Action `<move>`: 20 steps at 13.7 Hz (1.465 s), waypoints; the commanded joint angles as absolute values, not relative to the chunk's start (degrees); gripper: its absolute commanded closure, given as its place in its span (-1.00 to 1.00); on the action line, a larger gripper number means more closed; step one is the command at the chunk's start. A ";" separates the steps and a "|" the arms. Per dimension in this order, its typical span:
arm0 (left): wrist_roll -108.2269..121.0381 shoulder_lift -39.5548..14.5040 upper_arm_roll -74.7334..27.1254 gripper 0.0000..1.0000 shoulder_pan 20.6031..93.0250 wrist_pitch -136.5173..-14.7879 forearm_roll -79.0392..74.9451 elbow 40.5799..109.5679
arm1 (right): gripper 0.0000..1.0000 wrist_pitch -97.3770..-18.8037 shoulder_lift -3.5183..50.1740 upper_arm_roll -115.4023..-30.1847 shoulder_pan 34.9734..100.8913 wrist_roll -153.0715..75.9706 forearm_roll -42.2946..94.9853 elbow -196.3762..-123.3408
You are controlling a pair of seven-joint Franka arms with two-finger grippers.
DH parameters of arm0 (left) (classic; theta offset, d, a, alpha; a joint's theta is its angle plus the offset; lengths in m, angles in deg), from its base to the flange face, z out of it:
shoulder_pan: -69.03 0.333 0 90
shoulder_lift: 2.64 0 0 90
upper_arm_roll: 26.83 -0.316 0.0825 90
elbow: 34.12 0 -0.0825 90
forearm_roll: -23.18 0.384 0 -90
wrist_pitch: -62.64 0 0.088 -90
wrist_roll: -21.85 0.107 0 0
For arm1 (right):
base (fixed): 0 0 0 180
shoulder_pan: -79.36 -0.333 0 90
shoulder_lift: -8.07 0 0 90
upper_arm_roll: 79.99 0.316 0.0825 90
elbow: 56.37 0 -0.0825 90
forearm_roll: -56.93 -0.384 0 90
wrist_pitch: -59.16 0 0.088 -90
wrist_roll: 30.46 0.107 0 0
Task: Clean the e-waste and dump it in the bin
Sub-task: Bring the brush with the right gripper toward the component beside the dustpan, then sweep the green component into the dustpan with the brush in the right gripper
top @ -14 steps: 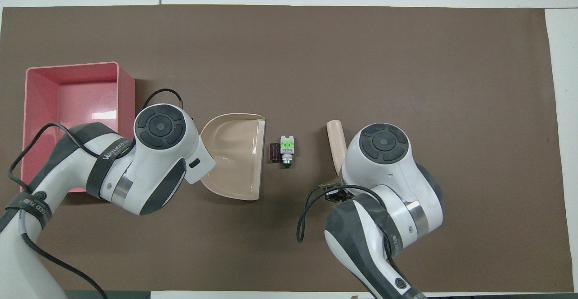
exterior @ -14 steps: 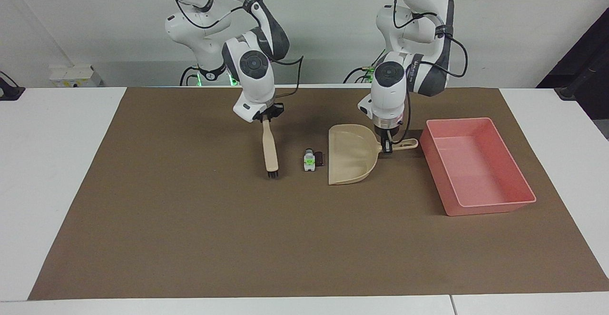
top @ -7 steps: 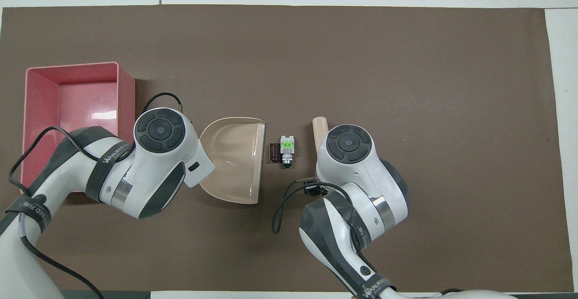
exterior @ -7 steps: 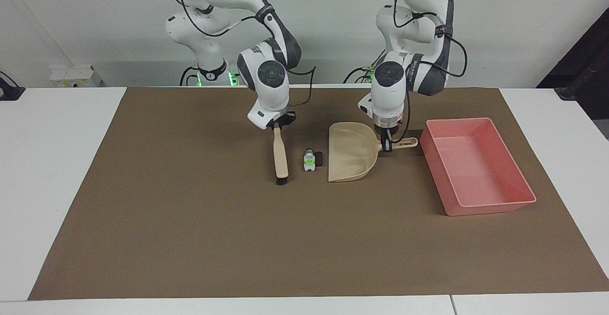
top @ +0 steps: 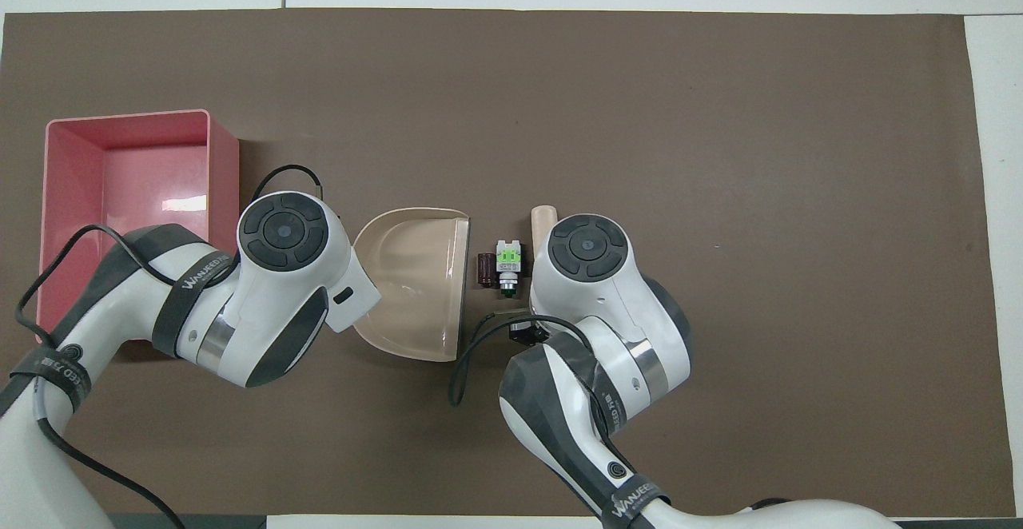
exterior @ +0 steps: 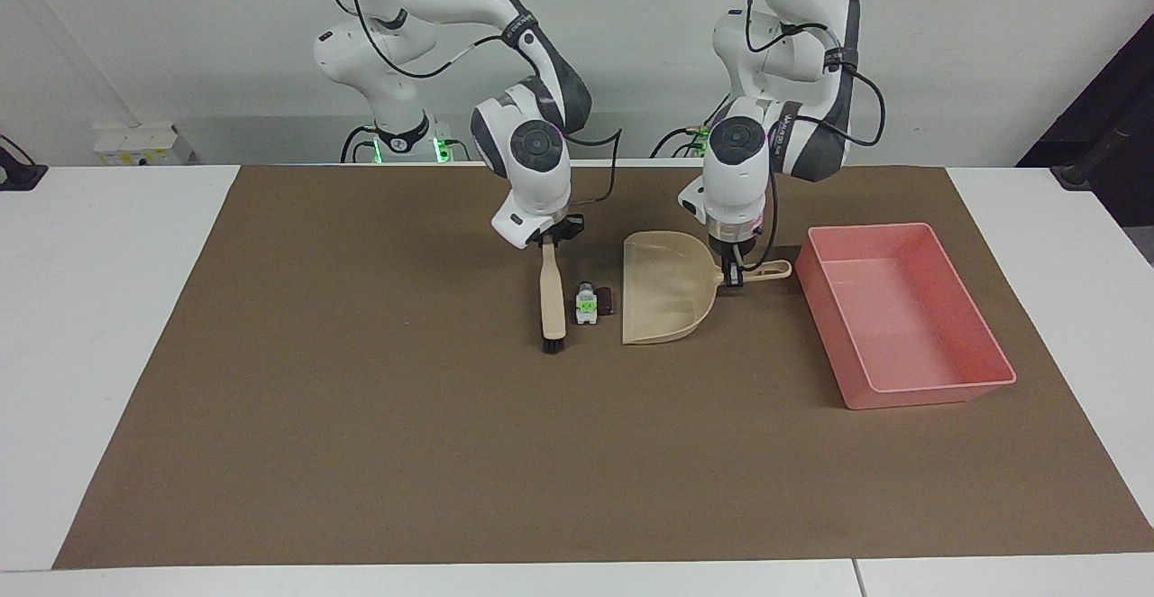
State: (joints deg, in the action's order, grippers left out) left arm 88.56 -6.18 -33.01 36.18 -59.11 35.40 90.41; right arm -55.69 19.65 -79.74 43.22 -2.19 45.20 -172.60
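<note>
Two bits of e-waste lie on the tabletop (exterior: 108, 308): one white piece with a green mark (exterior: 586, 303) and one dark block (exterior: 606, 300). One beige dustpan (exterior: 667, 295), one brush (exterior: 552, 295), one pink bin (exterior: 902, 313) and one brown mat (exterior: 451, 453) are counted. Two robot arms are present, each with one gripper: the left gripper (exterior: 735, 277) and the right gripper (exterior: 547, 238).

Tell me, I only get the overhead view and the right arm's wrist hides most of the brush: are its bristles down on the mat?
Observer: Yes. From the facing view, the brush stands with its bristles on the mat, beside the white bit but apart from it.
Operator: What holds it?
Observer: The right hand grips the top of its handle.
Operator: And the dustpan?
Observer: The left hand grips the dustpan by its handle.
</note>
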 commanded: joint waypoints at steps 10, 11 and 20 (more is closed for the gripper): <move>87.50 -4.31 -33.60 1.00 35.11 -58.38 36.71 92.00 | 1.00 -57.30 26.44 -79.12 38.75 5.66 41.83 -164.39; 87.50 -4.31 -33.60 1.00 35.11 -58.38 36.71 92.00 | 1.00 -57.39 26.79 -79.12 38.32 5.83 40.95 -163.52; 87.68 -4.40 -33.51 1.00 35.63 -59.96 36.71 92.00 | 1.00 -60.38 27.32 -78.94 35.50 10.49 37.95 -162.10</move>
